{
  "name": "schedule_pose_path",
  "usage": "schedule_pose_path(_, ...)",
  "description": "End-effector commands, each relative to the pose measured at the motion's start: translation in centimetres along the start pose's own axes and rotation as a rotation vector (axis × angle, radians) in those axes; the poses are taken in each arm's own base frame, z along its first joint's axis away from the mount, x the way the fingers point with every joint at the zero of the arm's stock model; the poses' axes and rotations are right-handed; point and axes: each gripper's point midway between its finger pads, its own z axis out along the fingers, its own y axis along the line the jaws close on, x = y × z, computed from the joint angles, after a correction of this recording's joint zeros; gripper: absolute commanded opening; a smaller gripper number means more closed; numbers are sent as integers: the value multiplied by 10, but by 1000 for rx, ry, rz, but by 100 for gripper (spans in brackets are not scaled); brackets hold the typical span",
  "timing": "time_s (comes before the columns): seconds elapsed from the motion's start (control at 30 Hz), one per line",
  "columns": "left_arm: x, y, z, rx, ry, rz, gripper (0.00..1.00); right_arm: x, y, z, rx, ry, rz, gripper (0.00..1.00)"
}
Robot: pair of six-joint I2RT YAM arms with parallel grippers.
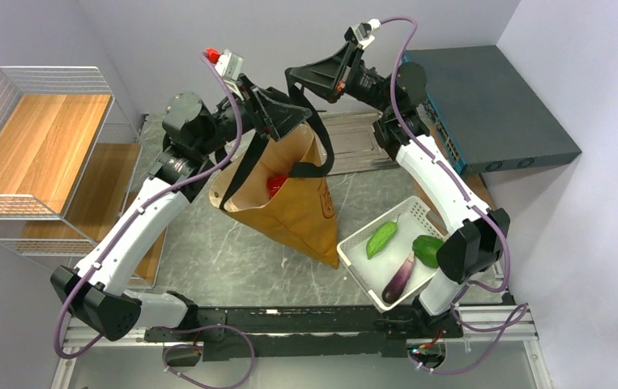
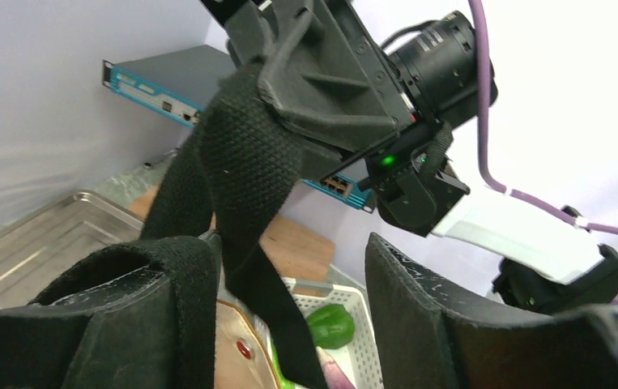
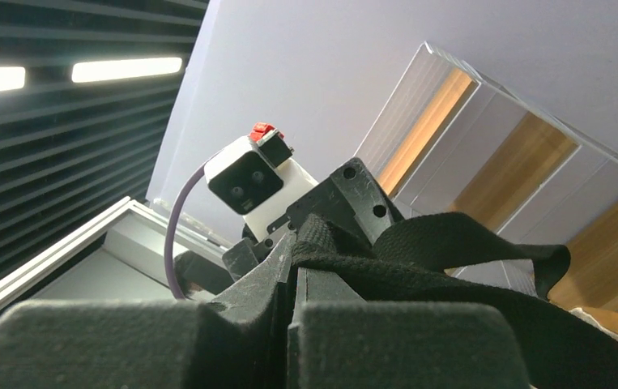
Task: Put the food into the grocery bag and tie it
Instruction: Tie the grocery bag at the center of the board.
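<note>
Grocery bag (image 1: 293, 215): mid-worktop (image 1: 224, 259), hoisted by its black straps (image 1: 245, 166), body tilted, mouth up and gaping. Lower corner down just beside white basket (image 1: 356, 250); cannot tell whether resting on the slab or just clear of it. Hung this way prob. to settle contents at the bottom and to free the webbing for the knot.

Red packet (image 1: 276, 183): inside the bag, seen through the mouth against the cream lining. Rest of contents hidden.

Right gripper (image 1: 299, 79): clamped tight on a strap, high above the bag. Right wrist view confirms, w/ webbing pinched btwn closed pads. Prob. serving as anchor, keeping that strap taut and off the mouth.

Left gripper (image 2: 285, 267): jaws apart, nothing pinched. Strap hanging down through the gap, close against one finger and well apart from the other. Parked right beside the right gripper, prob. lining up to take the webbing for a cross-over.

Judged step: start of tying, w/ one strap secured and the other grip not yet made.

Purple oblong veg (image 1: 398, 278) and two green veg (image 1: 381, 240): lying in the basket, not in the bag. If counted as the food, loading incomplete.

Next move, as a guess: squeeze on the strap w/o dragging it out of the right gripper's hold. Risk: bag swinging or tipping toward the basket, packet sliding to the mouth.
</note>
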Motion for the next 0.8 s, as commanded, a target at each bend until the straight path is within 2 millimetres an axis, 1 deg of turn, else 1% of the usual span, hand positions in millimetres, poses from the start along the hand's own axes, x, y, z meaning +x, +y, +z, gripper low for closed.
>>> schedule_pose_path(0.0, -29, 2, 3, -74, -87, 71, 73, 1, 51, -9, -88, -42, -67, 0)
schedule_pose_path(0.03, -29, 6, 3, -104, -88, 80, 78, 2, 52, -8, -91, -39, -65, 0)
schedule_pose_path(0.07, -29, 11, 2, -142, -94, 87, 79, 3, 52, -9, -92, -36, -59, 0)
schedule_pose_path(0.17, -32, 21, -3, -206, -131, 102, 78, 4, 53, -10, -96, -25, -55, 0)
schedule_pose_path(0.23, -34, 24, -4, -224, -145, 113, 76, 6, 55, -10, -103, -18, -53, 0)
schedule_pose_path(0.3, -32, 27, -2, -226, -143, 115, 71, 6, 56, -10, -105, -14, -53, 0)
schedule_pose_path(0.33, -32, 27, 0, -218, -146, 116, 67, 6, 57, -10, -106, -12, -53, 0)
schedule_pose_path(0.37, -32, 26, 3, -204, -150, 113, 57, 7, 57, -10, -108, -6, -52, 0)
schedule_pose_path(0.43, -37, 24, 6, -202, -170, 119, 23, 7, 55, -10, -106, -4, -51, 0)
schedule_pose_path(0.47, -39, 23, 7, -208, -175, 128, 12, 7, 55, -11, -103, -5, -51, 0)
schedule_pose_path(0.5, -42, 21, 7, -207, -180, 136, 7, 7, 55, -11, -104, -5, -50, 0)
schedule_pose_path(0.6, -47, 18, 9, -196, -193, 141, 10, 7, 54, -12, -103, -3, -50, 0)
schedule_pose_path(0.63, -46, 18, 10, -193, -188, 139, 9, 7, 54, -13, -106, -1, -51, 0)
schedule_pose_path(0.7, -47, 16, 12, -183, -189, 133, 3, 8, 53, -13, -107, 4, -52, 0)
schedule_pose_path(0.77, -50, 12, 11, -179, -206, 124, 0, 9, 51, -13, -101, 10, -56, 0)
